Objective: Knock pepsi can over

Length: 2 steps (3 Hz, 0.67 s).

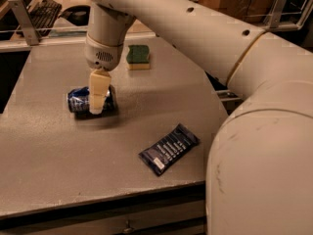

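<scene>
Warm, dim indoor light gives everything a yellowish cast. The bench (58, 170) is lit fairly evenly and is a little paler toward its far side, while the space beyond its left edge falls to near black. The arm (195, 28) carries a soft sheen along its top, without hard glare. The end effector (98, 101) hangs over the can (77, 99) at the bench's left middle. A dark, soft-edged shadow pools under the can on its near side. The wrapper (169, 148) throws a thin shadow along its near edge.

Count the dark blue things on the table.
2: the pepsi can lies on its side, partly behind the pincer; the snack wrapper lies flat nearer the camera. More may be hidden.
</scene>
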Motion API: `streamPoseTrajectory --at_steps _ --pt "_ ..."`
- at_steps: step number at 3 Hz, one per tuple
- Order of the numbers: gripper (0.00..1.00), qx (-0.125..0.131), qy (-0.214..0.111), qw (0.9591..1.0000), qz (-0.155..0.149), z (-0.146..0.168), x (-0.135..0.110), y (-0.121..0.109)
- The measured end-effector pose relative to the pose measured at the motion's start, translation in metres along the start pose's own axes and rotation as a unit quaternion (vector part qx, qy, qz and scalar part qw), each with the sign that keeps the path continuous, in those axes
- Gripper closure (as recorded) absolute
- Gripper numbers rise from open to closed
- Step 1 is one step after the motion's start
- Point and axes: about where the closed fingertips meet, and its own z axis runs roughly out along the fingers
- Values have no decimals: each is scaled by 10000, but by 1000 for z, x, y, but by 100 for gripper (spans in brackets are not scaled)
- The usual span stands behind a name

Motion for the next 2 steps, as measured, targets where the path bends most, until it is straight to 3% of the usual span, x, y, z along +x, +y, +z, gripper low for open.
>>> streamPoseTrajectory --at_steps 1,2 --pt "0 102 -323 9992 205 -8 5 3" --pt "0 436 -1129 9907 616 -31 25 14"
